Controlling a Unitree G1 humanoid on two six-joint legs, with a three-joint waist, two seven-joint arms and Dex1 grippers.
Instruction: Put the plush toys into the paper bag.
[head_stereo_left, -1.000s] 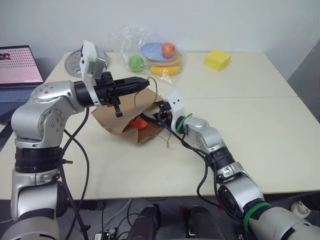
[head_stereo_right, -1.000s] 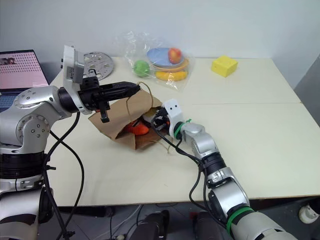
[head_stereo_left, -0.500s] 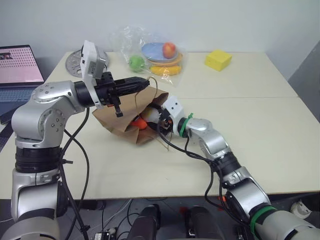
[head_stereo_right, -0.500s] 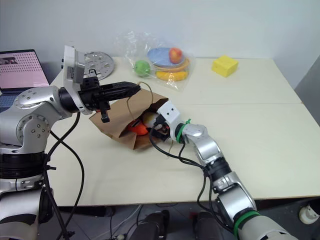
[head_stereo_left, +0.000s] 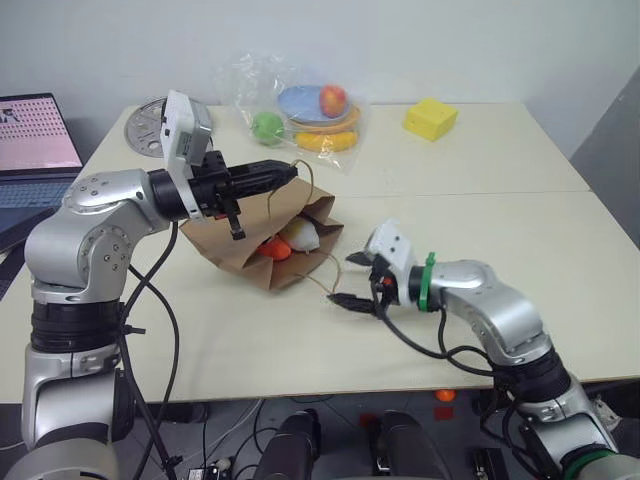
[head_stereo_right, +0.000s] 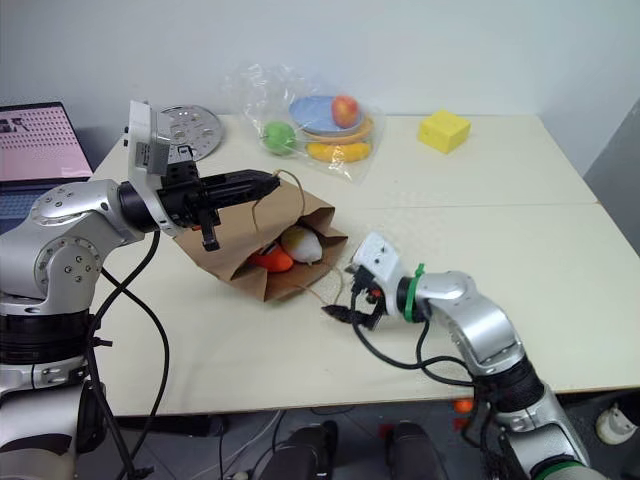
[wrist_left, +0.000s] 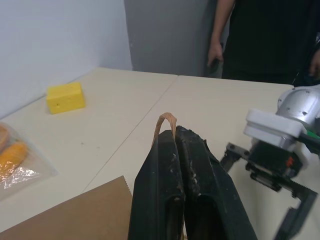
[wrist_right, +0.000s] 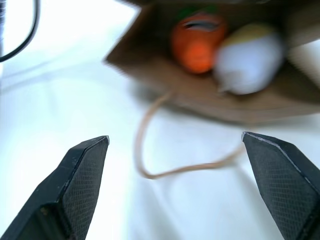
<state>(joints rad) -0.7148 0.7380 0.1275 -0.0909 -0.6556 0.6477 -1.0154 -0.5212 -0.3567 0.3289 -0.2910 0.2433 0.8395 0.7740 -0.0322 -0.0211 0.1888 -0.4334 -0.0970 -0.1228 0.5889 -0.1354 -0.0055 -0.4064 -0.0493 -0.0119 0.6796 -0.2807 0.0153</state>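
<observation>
Paper bag (head_stereo_left: 255, 245): brown kraft, lying tilted on the pale surface (head_stereo_left: 480, 215), mouth turned toward the right gripper. Contents: an orange carrot toy (head_stereo_left: 272, 248) and a white-and-pale-yellow toy (head_stereo_left: 301, 236), side by side just inside the mouth, the carrot to the robot's left of the white one. In the right wrist view both toys sit against the bag's inner wall, carrot (wrist_right: 196, 41) touching the white toy (wrist_right: 248, 64).

Handles: one thin twisted upper handle (wrist_left: 166, 121) is raised and pinched between the fingers (wrist_left: 200, 165) of the left gripper (head_stereo_left: 285, 172), which are pressed together on it, holding the bag's top edge up. The lower handle (wrist_right: 165, 150) lies slack on the surface in front of the mouth, looping toward the right gripper.

Right gripper (head_stereo_left: 356, 281): off the bag, low over the surface just beyond the slack handle, pointing at the bag's mouth. Its fingers (wrist_right: 75, 185) are spread wide with nothing between them; both toys lie ahead of the gap, apart from the fingertips.

Other items on the surface: a clear plastic bag (head_stereo_left: 295, 100) at the far side holding a green fruit, a red-and-yellow fruit, a blue plate and yellow fruit; a yellow block (head_stereo_left: 431, 118) well apart to its right; a round grey perforated disc (head_stereo_left: 145, 125) at the far left corner.

Beside the surface: an open laptop (head_stereo_left: 35, 140) with a pink screen, on the robot's left. A person in dark clothing (wrist_left: 260, 35) stands past the far edge in the left wrist view.
</observation>
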